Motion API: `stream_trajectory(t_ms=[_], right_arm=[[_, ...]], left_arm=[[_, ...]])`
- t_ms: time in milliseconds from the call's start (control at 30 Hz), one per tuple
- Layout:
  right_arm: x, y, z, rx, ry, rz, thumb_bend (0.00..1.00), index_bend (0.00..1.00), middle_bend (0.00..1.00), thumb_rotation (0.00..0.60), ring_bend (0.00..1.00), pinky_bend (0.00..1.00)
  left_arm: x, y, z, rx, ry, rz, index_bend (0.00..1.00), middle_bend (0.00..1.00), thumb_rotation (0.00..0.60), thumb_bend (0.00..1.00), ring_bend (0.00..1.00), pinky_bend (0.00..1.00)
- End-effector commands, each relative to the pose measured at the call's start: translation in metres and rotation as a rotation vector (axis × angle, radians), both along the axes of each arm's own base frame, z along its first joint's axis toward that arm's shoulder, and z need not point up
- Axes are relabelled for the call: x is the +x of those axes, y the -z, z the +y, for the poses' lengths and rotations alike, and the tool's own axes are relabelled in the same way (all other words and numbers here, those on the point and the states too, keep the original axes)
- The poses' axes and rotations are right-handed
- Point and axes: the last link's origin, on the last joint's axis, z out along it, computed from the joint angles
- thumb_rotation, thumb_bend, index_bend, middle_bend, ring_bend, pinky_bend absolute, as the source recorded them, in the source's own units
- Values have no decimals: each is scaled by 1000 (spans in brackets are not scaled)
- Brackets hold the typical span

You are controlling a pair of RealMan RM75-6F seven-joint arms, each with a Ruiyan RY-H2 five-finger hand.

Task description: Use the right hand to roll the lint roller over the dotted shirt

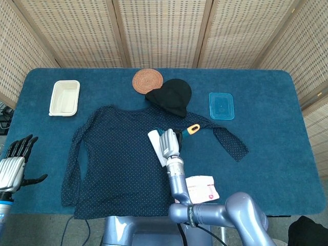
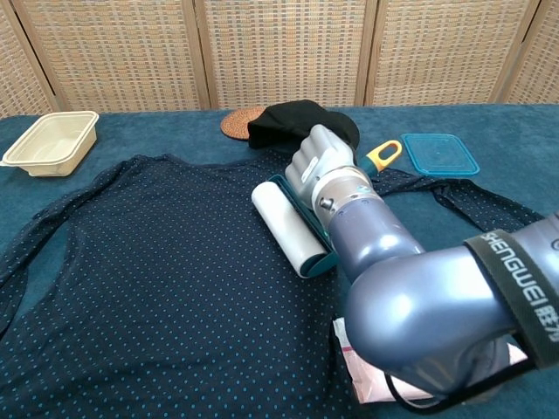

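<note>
The dotted shirt (image 1: 118,154) (image 2: 148,279) lies flat on the blue table, dark navy with small light dots. My right hand (image 1: 169,142) (image 2: 321,170) grips the lint roller by its teal handle with a yellow end (image 1: 193,128) (image 2: 384,154). The white roll (image 1: 156,145) (image 2: 286,227) lies on the shirt's right side, near the armpit. My left hand (image 1: 14,163) hangs open off the table's left edge, empty, seen only in the head view.
A black hat (image 1: 171,97) (image 2: 306,127) and a woven coaster (image 1: 147,80) sit behind the shirt. A cream tray (image 1: 65,97) (image 2: 52,140) is at back left, a blue lid (image 1: 221,105) (image 2: 439,153) at right. A wipes packet (image 1: 201,188) lies near the front edge.
</note>
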Motion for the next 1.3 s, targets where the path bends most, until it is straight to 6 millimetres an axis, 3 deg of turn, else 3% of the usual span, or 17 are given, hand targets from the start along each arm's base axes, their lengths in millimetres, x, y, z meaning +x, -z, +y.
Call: stream_trajectory(t_ms=[33,467,700,1000,1200,1300], right_arm=[[9,7,10,26,-28,1,909,728,1000,600,1000,1000],[52,38,49,108,-105,-34,909,728,1000,600,1000,1000],[59,45,60,141,-126,-24,908,728,1000,600,1000,1000],[51,43,56,104,-130,22,907,724,1000,600,1000,1000],[34,32,40,49,-108,54,906,723,1000,600,1000,1000],[16,20,26,7,-68,72,906,722,1000,600,1000,1000]], left_arm=[[0,0,0,0,0,-1,0,0,600,0,0,0],[-1,-1,1,1,-2,-5,0,0,600,0,0,0],[-1,-1,1,1,-3,-4,0,0,600,0,0,0],[-1,-1,0,3,-2,-5,0,0,600,0,0,0],[0,0,0,-1,1,-1,0,0,600,0,0,0],[1,0,0,0,3,2,0,0,600,0,0,0]])
